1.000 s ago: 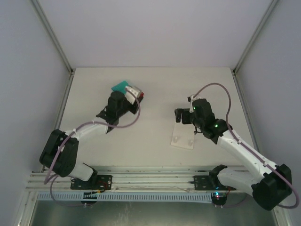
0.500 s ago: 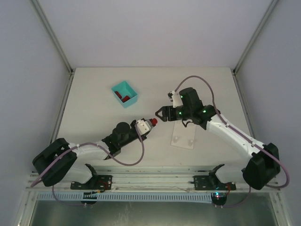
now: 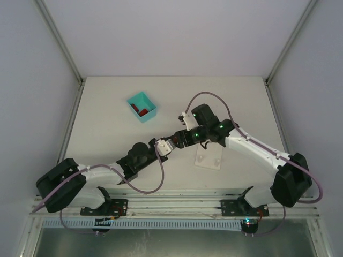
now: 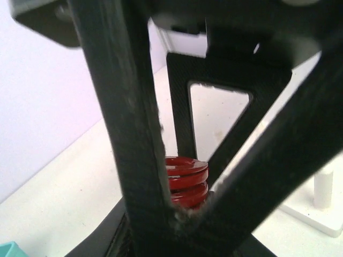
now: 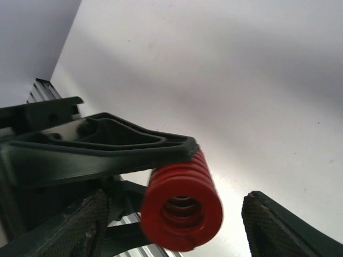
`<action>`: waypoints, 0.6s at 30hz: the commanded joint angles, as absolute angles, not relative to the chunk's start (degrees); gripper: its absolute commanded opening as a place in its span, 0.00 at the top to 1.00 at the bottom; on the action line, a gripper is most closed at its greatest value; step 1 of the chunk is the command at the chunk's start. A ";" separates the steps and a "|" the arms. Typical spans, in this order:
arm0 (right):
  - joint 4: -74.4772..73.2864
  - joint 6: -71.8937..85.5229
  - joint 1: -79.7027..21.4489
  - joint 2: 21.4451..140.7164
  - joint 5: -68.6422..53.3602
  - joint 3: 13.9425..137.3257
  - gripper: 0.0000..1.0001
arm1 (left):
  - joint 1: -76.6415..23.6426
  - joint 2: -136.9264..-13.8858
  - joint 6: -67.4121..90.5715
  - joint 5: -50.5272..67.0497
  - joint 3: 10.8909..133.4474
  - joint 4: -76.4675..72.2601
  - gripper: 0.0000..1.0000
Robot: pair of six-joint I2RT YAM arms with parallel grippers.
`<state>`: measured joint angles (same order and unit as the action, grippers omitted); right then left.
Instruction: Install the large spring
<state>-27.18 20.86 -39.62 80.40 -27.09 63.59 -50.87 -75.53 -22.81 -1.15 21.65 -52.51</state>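
Observation:
The large red spring (image 4: 185,182) is clamped between my left gripper's (image 4: 185,193) black fingers and held above the table at centre. In the right wrist view the spring (image 5: 182,206) points its open end at the camera. My right gripper (image 5: 179,225) is open, with one fingertip on each side of the spring and not touching it. In the top view the left gripper (image 3: 170,143) and right gripper (image 3: 180,139) meet nose to nose, and the spring is mostly hidden between them. The white base plate (image 3: 209,159) with pegs lies just to the right of them.
A teal bin (image 3: 142,107) holding red parts stands at the back left. A white peg (image 4: 323,187) of the base plate shows at the right of the left wrist view. Aluminium rails run along the near table edge.
The left gripper carried the spring from the bin to the table centre. The right gripper swung left from the plate, and its open fingers now straddle the spring.

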 commanded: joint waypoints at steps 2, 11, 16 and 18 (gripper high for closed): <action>-29.19 19.58 -40.07 81.73 -28.33 65.51 0.31 | -51.55 -74.26 -24.19 -2.01 21.48 -55.86 1.00; -26.28 21.04 -40.08 82.81 -31.01 65.59 0.50 | -52.02 -74.52 -24.86 -2.73 21.32 -55.99 1.00; -24.94 21.46 -40.16 82.90 -31.28 65.18 0.69 | -52.03 -75.07 -25.19 -3.31 21.29 -56.34 1.00; -24.83 21.28 -40.16 82.51 -30.06 64.82 0.77 | -52.05 -75.33 -25.45 -3.90 21.21 -56.41 1.00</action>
<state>-26.57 21.69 -39.55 82.76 -28.93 63.86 -51.72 -75.16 -24.75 -3.05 21.32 -52.95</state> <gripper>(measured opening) 0.327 0.310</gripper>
